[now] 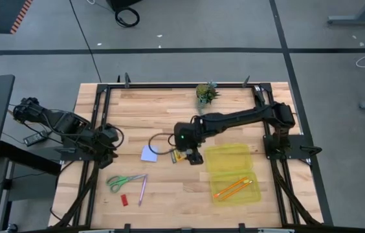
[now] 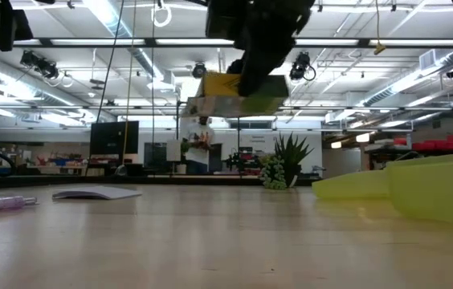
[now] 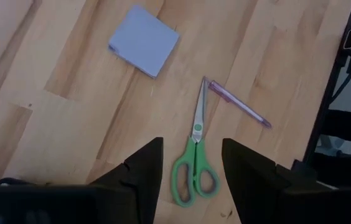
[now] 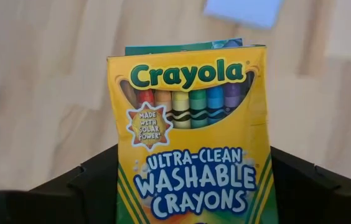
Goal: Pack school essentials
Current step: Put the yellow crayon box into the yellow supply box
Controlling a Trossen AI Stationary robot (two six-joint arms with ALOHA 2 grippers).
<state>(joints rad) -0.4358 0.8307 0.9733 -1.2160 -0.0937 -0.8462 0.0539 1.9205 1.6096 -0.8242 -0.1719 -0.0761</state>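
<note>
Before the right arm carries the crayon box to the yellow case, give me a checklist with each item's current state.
1. Crayon box clamped in right gripper: ok.
2. Box lifted clear of the table: ok.
3. Yellow case lying open: ok.
4. Room in the case beside the orange pencils: ok.
5. Left gripper open, hovering over the scissors, away from the case: ok.
6. Grip firmness on the box: cannot tell.

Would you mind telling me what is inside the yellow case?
Two orange pencils lie in the yellow case; its other half looks empty. The case's walls hide them in the low view.
</note>
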